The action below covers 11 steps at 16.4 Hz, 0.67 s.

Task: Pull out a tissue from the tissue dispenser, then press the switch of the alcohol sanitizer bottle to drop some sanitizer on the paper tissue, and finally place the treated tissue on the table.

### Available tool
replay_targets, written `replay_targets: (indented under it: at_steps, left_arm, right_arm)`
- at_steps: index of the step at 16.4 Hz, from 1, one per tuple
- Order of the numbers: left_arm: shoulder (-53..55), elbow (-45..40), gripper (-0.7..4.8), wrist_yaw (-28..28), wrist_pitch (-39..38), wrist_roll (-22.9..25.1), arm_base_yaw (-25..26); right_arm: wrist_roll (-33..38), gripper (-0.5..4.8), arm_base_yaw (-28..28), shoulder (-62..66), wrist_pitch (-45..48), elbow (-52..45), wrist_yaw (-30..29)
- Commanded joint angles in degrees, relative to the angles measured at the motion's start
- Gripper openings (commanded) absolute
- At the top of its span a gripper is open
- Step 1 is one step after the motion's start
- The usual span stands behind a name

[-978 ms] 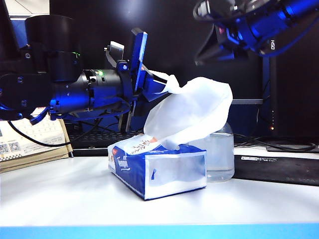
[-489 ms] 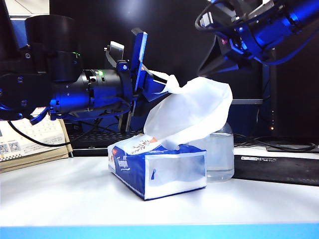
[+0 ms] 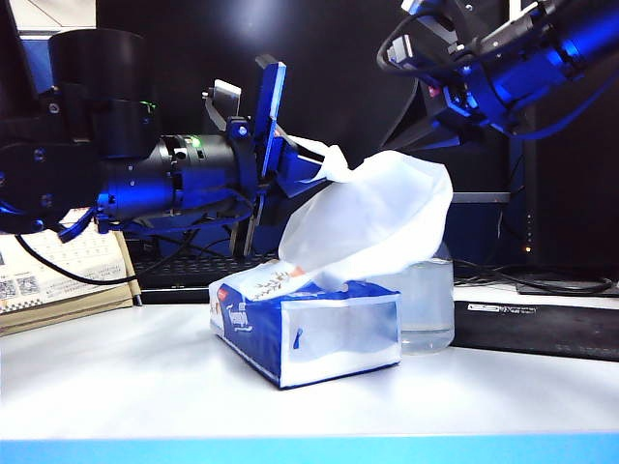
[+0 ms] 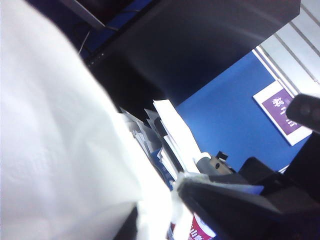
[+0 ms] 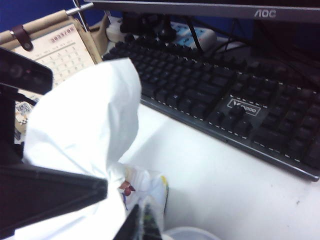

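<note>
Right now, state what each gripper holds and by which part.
Left gripper pinches the tissue by its upper corner. Right gripper, above it, shows nothing held.

White tissue [image 3: 372,217] half out of dispenser [image 3: 308,329]

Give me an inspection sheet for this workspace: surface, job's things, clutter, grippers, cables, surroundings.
Surface: white table, blue front edge.
Job's things: tissue pulled up, lower end at the tissue dispenser slot; alcohol sanitizer bottle behind, its top hidden by the tissue.
Clutter: keyboard, desk calendar, black mat.
Grippers: left gripper shut on the tissue's upper corner; right gripper raised above tissue and bottle, state unclear.
Cables: black cable under the left arm.
Surroundings: monitor, blue wall.
</note>
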Motion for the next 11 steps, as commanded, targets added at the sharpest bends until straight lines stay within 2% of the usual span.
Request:
replay_targets:
  at_steps: [1, 11]
  left_arm:
    - [-0.3, 0.3, -0.06, 0.1, 1.8, 0.9, 0.0]
    - [-0.3, 0.3, -0.06, 0.1, 1.8, 1.0, 0.0]
  right_arm:
    - [1.5, -0.01, 0.0, 0.3, -0.8, -2.6, 0.0]
    - [1.6, -0.01, 0.0, 4.0, -0.8, -2.8, -0.2]
